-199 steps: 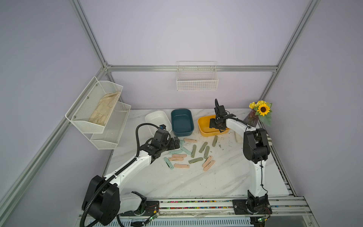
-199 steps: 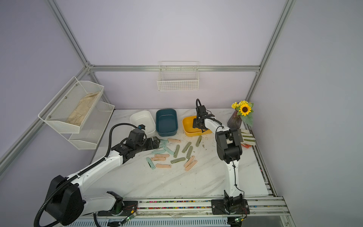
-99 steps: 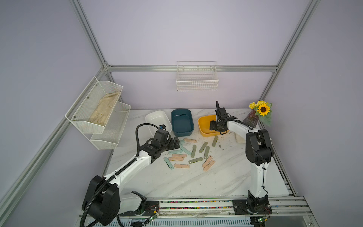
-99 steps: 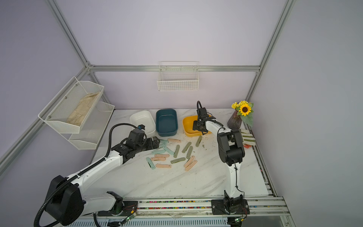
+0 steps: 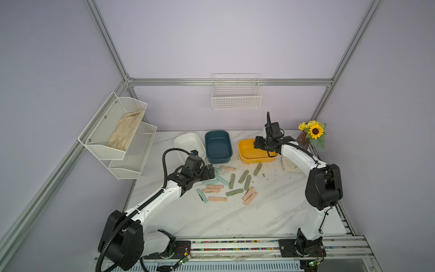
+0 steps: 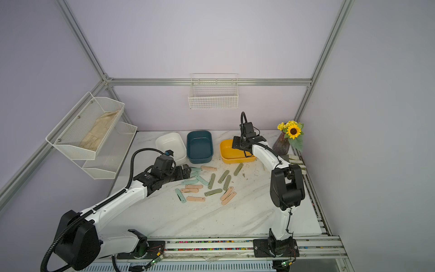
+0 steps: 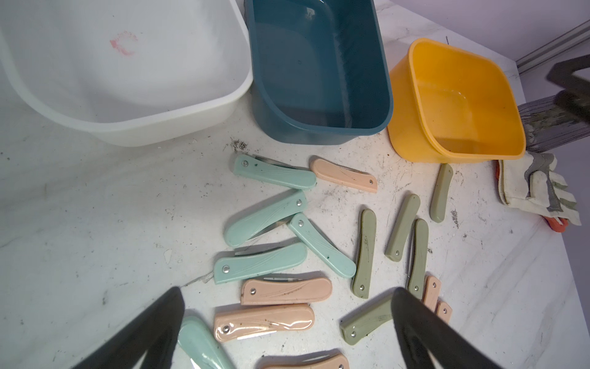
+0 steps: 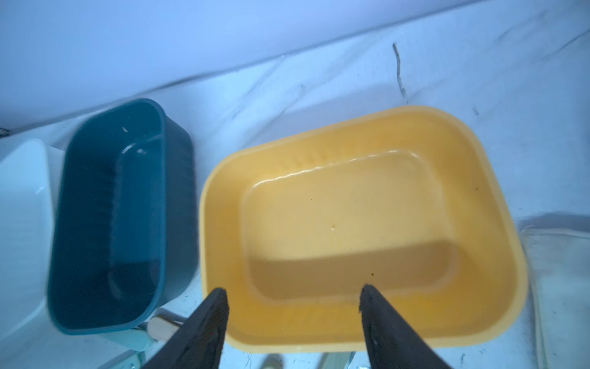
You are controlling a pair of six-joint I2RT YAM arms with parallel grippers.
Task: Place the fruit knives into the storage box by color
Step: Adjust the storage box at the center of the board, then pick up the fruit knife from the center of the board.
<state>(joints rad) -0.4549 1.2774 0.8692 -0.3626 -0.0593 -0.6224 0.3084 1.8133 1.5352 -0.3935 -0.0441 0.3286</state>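
You see folded fruit knives [image 7: 364,252] flat, scattered on bench [image 7: 95,223]: mint green knives [image 7: 260,266], peach pink knives [image 7: 285,290], olive knives [image 7: 402,223]. All lie outside white box [image 7: 127,123], teal box [image 7: 319,129] and yellow box [image 7: 412,140].

Mint knives [image 7: 274,172] pale green; peach knives [image 7: 285,290] pink; olive knives [image 7: 364,252] grey-green; faint curved lines on handles; white box [image 7: 143,131], red smear inside; teal box [image 7: 303,131]; yellow box [image 7: 405,140]; bench [image 7: 95,223] white marble, grey veins, dark specks; glove [image 7: 536,188] cream, grey stripes, orange trim; sunflower [image 5: 315,131] yellow, dark centre.
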